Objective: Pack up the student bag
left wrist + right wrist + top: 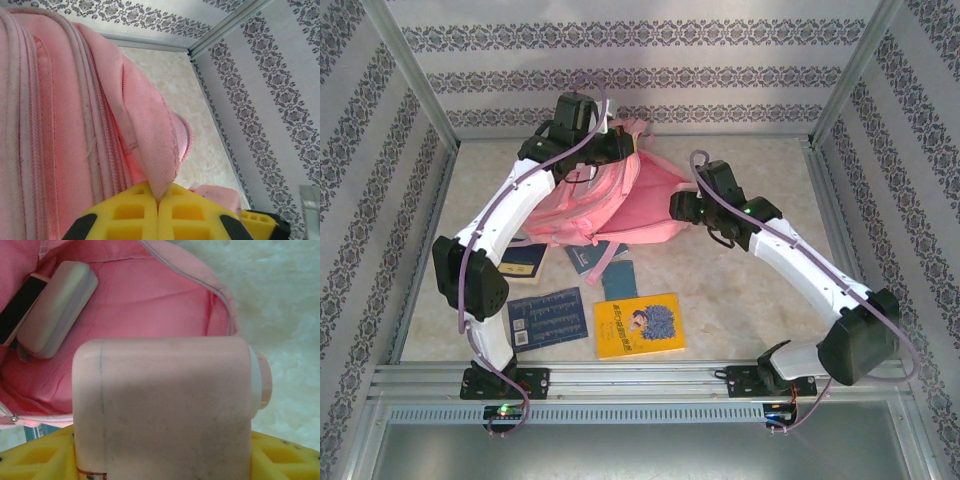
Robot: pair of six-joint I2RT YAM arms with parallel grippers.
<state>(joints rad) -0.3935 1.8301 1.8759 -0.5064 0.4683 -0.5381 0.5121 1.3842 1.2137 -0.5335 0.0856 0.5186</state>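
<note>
Two arms work the bag. Pink student bag (605,205) lies by the table's (740,290) far edge, left of middle, its mouth turned toward the right arm. Left pincer (159,202) is pressed together on a flap of the bag's fabric. Right pincer (686,208) is clamped on a pale bottle (165,405), whose long axis lies crosswise to the fingers. The open lining lies directly ahead of the bottle, with a grey case (55,307) inside. Judgement: the right arm is nearer the mouth, so a forward push should seat the bottle.
</note>
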